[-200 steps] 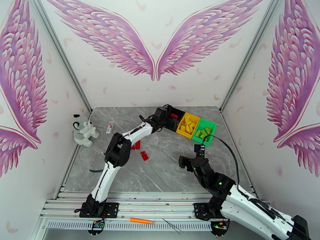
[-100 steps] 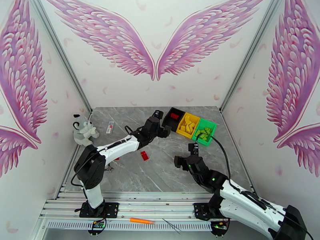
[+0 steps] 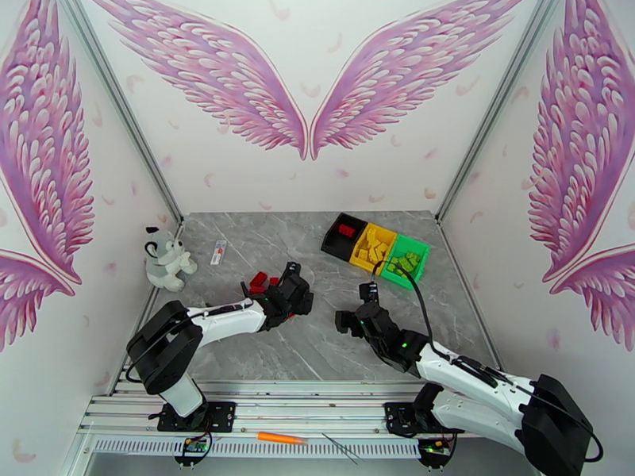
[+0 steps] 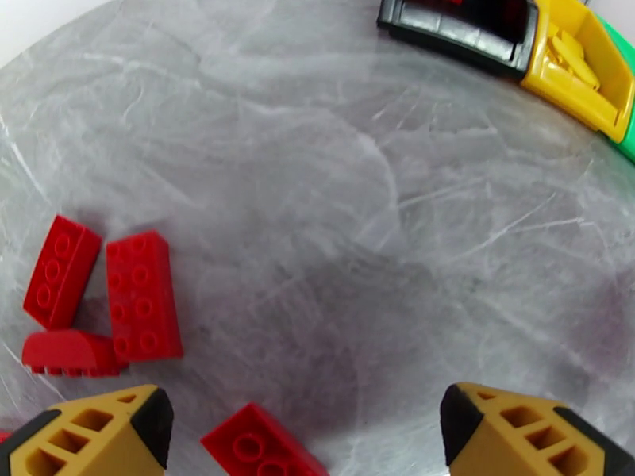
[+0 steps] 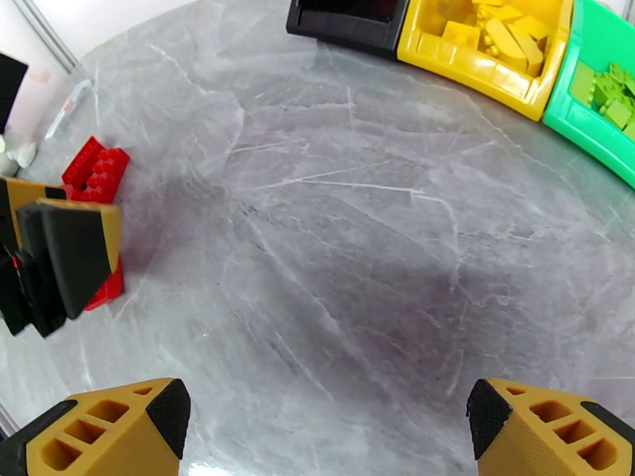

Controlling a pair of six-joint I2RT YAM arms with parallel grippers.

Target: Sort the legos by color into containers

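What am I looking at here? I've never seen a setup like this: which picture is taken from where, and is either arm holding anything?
These are two robot arms bolted at the near edge of a grey table, each ending in a two-finger gripper. The wide picture comes from a fixed camera above and behind them. The other two come from cameras on the wrists, so each shows its own gripper at the bottom edge. The left gripper is open above loose red bricks; the right gripper is open over bare table. Neither holds anything. At the far side stand a black bin, a yellow bin with yellow bricks and a green bin with green bricks. A plush dog sits at the left.
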